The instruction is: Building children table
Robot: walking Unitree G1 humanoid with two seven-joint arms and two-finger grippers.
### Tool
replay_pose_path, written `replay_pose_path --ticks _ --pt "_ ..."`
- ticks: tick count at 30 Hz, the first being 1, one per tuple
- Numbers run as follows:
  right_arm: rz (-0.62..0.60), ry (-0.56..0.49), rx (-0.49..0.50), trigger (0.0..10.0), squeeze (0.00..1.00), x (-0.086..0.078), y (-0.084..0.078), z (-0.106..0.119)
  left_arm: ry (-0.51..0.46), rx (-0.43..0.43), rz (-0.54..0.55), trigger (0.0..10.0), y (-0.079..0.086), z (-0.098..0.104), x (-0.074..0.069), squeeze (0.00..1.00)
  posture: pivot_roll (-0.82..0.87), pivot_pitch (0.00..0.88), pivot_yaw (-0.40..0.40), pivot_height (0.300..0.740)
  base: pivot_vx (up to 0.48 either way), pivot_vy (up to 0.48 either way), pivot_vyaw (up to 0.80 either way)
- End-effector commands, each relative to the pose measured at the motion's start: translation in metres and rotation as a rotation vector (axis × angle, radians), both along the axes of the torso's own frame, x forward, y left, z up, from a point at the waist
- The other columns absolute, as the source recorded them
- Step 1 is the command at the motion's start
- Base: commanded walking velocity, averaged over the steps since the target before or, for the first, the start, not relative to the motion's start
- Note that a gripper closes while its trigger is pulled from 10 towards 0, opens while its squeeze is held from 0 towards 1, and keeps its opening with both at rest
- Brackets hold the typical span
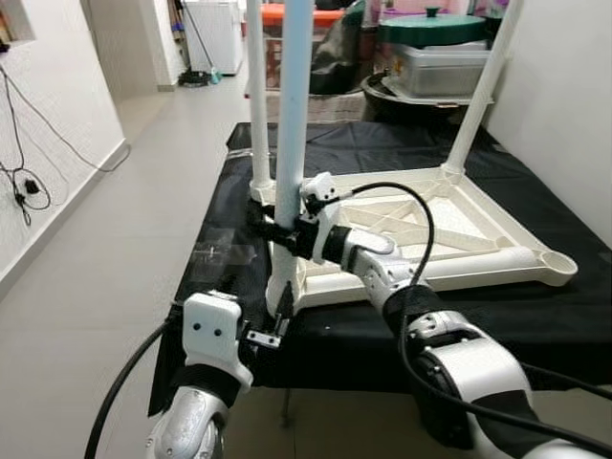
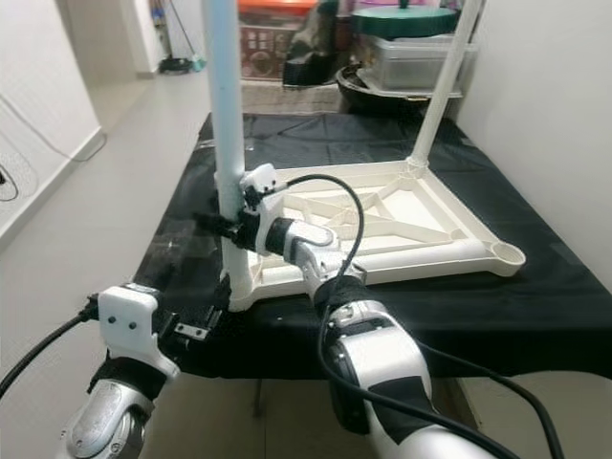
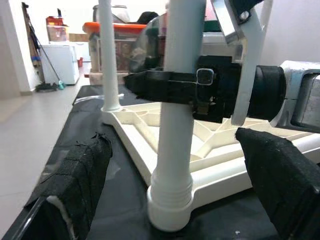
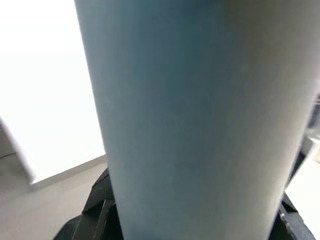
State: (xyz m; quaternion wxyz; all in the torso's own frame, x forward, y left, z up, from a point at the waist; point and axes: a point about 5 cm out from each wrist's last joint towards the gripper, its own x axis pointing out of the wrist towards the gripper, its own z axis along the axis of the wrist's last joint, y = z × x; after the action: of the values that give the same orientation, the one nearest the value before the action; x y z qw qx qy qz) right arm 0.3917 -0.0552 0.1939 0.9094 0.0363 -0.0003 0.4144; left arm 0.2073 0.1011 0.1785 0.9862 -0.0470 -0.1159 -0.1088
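A white children's table top (image 1: 459, 234) lies upside down on a black cloth (image 1: 382, 143). White legs stand upright in three corner sockets: the near-left leg (image 1: 292, 115), the far-left leg (image 1: 256, 96) and the far-right leg (image 1: 483, 86). The near-right socket (image 1: 559, 265) holds nothing. My right gripper (image 1: 277, 229) is shut around the near-left leg a little above its socket; that leg (image 4: 200, 120) looms close in the right wrist view. My left gripper (image 1: 280, 311) hovers at the cloth's front edge, open, its taped fingers (image 3: 75, 175) standing on either side of the leg's base (image 3: 171, 200) without touching it.
Plastic boxes and lidded tubs (image 1: 435, 62) crowd the far end behind the cloth. A white wall (image 1: 564, 96) runs close on the right. Tiled floor (image 1: 124, 210) opens on the left, with cables (image 1: 24, 182) along the left wall.
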Motion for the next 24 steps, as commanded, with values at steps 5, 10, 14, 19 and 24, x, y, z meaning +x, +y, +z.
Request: replay_pose_path --ticks 5,10,14,19,24 --pt "-0.940 0.234 -0.026 0.0 0.00 0.004 -0.074 -0.049 0.016 0.006 -0.001 10.0 0.000 -0.005 0.001 0.00 0.02 0.000 -0.040 0.740 0.000 0.000 0.00" --pt "-1.077 0.209 0.037 0.0 0.00 -0.003 -0.067 -0.046 0.015 0.008 -0.002 10.0 0.000 -0.004 0.001 0.00 0.03 0.000 -0.036 0.740 0.000 0.000 0.00" --pt "-1.203 0.191 0.078 0.0 0.00 -0.005 -0.062 -0.040 0.018 0.009 -0.003 10.0 0.000 -0.005 0.002 0.00 0.02 0.000 -0.028 0.740 0.000 0.000 0.00" --pt "-1.117 0.136 0.091 6.7 0.00 -0.004 -0.043 -0.029 0.021 0.006 -0.007 10.0 -0.001 -0.006 0.002 0.00 0.02 0.000 -0.027 0.740 0.000 0.000 0.00" --pt "-0.985 0.041 0.086 10.0 1.00 -0.004 -0.033 -0.018 0.022 0.002 -0.013 10.0 -0.003 -0.006 0.003 0.00 -0.04 0.000 -0.028 0.740 0.000 0.000 0.00"
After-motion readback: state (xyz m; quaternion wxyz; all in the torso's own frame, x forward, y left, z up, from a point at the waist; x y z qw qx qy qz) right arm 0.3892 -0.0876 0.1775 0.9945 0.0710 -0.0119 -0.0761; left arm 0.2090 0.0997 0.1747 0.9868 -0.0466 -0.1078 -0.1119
